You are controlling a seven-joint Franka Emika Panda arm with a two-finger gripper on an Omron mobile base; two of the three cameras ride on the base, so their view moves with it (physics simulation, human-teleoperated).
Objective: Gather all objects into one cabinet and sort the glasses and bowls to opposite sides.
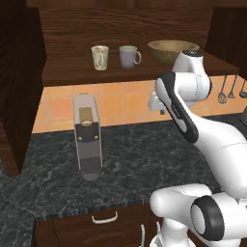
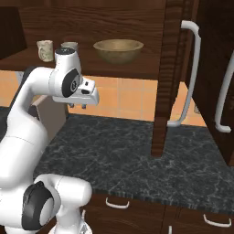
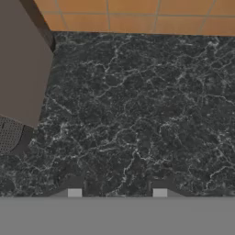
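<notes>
- Our gripper [image 2: 78,106] hangs over the dark counter [image 3: 137,105], pointing straight down; in the hand view we look at bare stone between the fingertips [image 3: 75,193], with nothing between them.
- The tips stand partly apart and grip nothing.
- The task's things all stand above us on the cabinet shelf [image 1: 72,75]: the cream cup [image 1: 100,57] at the left, the grey mug [image 1: 128,56] just beside it, the tan bowl [image 1: 170,50] further right.
- So the relation that counts is upward and back: the shelf lies higher than the hand and toward the wall, not below the fingers.
- From the left base view, we judge the bowl to be the nearest piece, almost directly above the wrist; the cups lie off to the left.
- The grey coffee machine [image 1: 87,137] stands on the counter to the left, well apart from the hand.
- We judge that the next reach calls for lifting and tipping the hand forward.
</notes>
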